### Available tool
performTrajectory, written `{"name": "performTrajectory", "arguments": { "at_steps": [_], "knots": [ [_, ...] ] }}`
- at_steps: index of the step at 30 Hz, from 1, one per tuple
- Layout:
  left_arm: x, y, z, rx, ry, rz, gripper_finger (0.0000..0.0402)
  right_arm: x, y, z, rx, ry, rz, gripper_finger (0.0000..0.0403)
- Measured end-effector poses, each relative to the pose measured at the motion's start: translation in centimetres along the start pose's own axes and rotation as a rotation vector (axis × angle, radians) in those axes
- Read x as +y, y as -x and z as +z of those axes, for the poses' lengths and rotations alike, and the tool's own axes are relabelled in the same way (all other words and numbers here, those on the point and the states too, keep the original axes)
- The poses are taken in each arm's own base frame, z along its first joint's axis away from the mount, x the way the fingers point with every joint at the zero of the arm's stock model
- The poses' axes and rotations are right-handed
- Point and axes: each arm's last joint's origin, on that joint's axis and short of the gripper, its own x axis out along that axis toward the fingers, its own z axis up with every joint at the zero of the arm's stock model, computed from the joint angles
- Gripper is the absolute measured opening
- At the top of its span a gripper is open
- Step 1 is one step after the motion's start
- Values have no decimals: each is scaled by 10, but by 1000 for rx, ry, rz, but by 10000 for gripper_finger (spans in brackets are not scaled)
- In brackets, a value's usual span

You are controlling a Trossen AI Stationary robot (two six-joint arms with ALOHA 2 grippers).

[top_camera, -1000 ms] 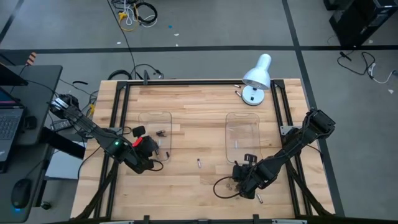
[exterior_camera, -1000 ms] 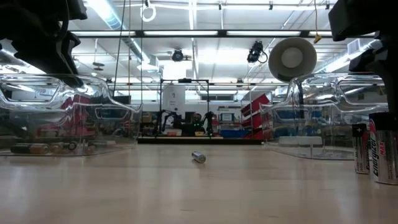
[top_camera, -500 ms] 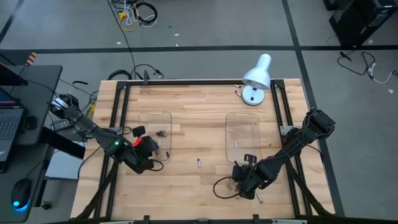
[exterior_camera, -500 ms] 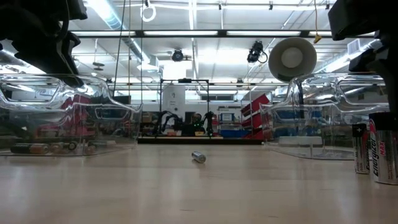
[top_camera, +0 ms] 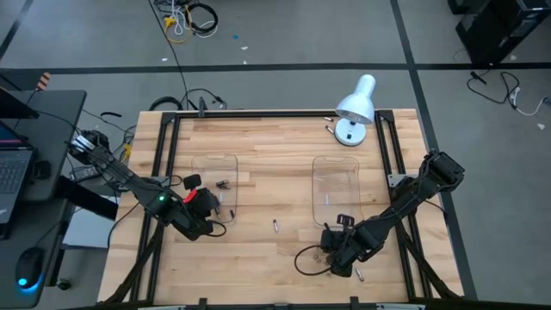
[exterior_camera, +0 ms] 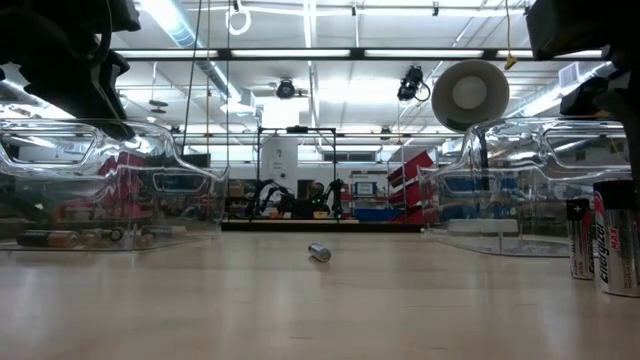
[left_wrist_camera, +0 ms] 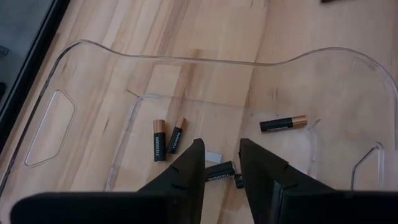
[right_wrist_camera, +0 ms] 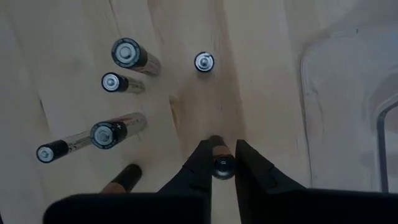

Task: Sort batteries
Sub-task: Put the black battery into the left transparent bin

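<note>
1. Now a standing battery point(right_wrist_camera: 222, 165) on the bare wood near the table's front right sits between the right gripper point(right_wrist_camera: 222, 163) fingers, which have just drawn in onto it from a wider gap; a pickup looks imminent.
2. Around it, more standing batteries point(right_wrist_camera: 129, 54) wait unsorted.
3. Farther off, the left gripper point(left_wrist_camera: 219, 163) hangs part-open over the left tray point(left_wrist_camera: 93, 47), empty, above dark batteries point(left_wrist_camera: 160, 140) already sorted there.

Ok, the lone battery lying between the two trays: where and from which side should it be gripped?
Take the lone battery around the middle of its barrel, coming straight down from above. It lies flat on the table with its length running front to back, so closing across its long sides looks safest.
</note>
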Motion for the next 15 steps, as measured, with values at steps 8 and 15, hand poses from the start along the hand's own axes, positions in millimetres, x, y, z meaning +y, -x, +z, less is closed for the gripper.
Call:
{"name": "performTrajectory", "arguments": {
  "at_steps": [8,15],
  "knots": [
    [0,0,1,-11,3,7,99,0,0,0,-2,0,3,33],
    [-10,1,10,-80,-53,-99,99,1,5,2,1,-4,-5,29]
  ]
}}
